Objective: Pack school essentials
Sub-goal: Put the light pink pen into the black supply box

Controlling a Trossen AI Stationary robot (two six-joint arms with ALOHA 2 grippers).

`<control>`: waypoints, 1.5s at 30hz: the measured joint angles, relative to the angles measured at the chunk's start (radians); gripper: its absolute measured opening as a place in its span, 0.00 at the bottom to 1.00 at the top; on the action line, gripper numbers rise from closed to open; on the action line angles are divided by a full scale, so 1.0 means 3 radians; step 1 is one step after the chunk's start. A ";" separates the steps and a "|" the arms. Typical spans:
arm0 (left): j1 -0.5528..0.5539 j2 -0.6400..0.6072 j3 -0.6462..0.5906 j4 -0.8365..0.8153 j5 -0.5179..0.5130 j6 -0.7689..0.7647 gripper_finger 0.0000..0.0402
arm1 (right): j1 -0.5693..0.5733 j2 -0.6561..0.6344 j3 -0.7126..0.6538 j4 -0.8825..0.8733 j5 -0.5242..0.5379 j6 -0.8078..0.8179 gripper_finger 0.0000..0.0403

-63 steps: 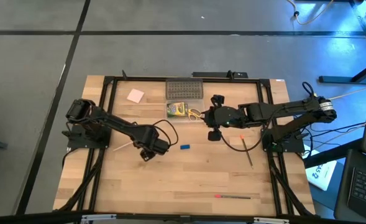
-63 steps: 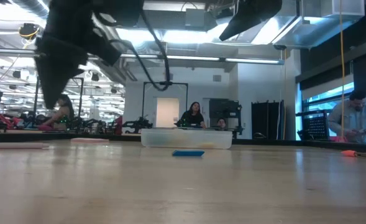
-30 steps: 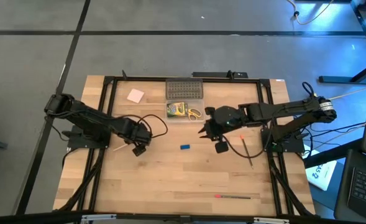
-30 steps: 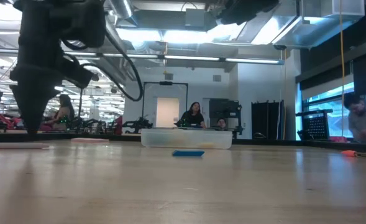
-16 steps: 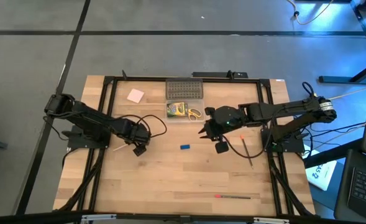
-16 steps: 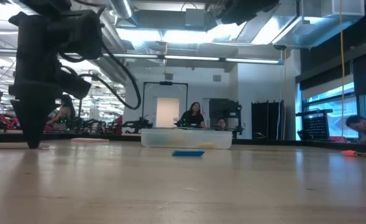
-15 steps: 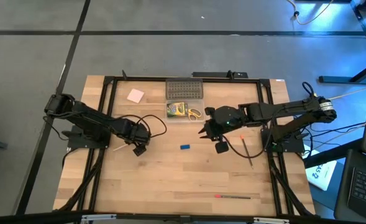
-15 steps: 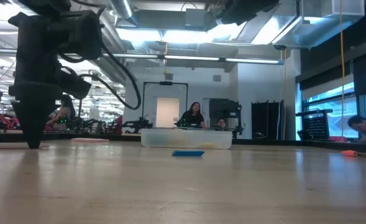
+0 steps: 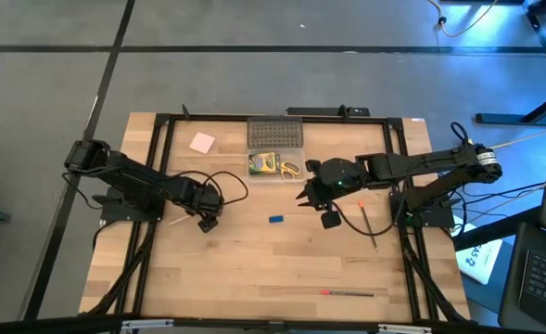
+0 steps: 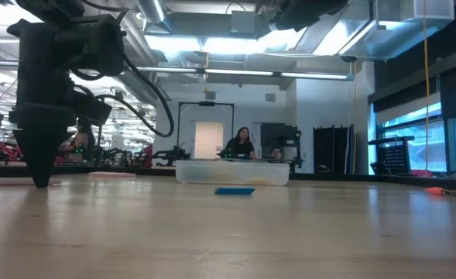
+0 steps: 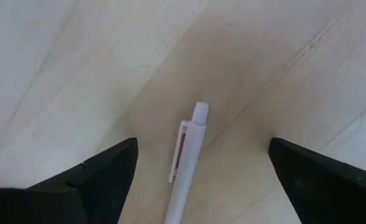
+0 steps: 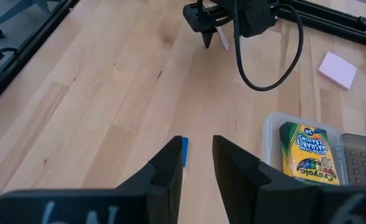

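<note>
Jaws spread wide, the left gripper point(image 9: 205, 224) is pointing down at the table point(image 9: 254, 269), its fingers point(image 11: 102, 174) straddling a white pen point(image 11: 186, 162) lying on the wood, not touching it. Toward the back, a pink square pad point(image 9: 202, 143) is lying flat. At centre, a green-and-yellow crayon box point(image 9: 265, 163) and yellow-handled scissors point(image 9: 291, 170) are sitting inside the clear case point(image 9: 275, 177), its dotted grey lid point(image 9: 274, 132) just behind. A tiny blue block point(image 9: 275, 219) is resting in front of it. The right gripper point(image 9: 315, 210) is hovering beside the case, jaws narrowly parted, holding nothing. A dark pencil point(image 9: 368, 225) is lying beyond; a thin red pen point(image 9: 347, 293) is resting near the front edge.
</note>
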 joint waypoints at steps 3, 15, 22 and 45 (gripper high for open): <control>0.0000 0.0002 -0.0001 0.0007 0.0003 0.0000 0.87 | 0.0000 0.0000 0.0000 0.0001 0.0000 0.0001 0.23; 0.0004 -0.0013 -0.0114 0.0051 0.0108 -0.0008 0.86 | 0.0004 0.0000 0.0000 0.0001 0.0000 0.0001 0.23; 0.0039 -0.0012 -0.0118 0.0072 0.0140 0.0020 0.86 | 0.0004 0.0000 0.0000 0.0001 0.0000 0.0011 0.23; 0.0106 -0.0009 -0.0118 0.0078 0.0190 0.0095 0.53 | 0.0004 0.0000 0.0000 0.0006 0.0001 0.0013 0.23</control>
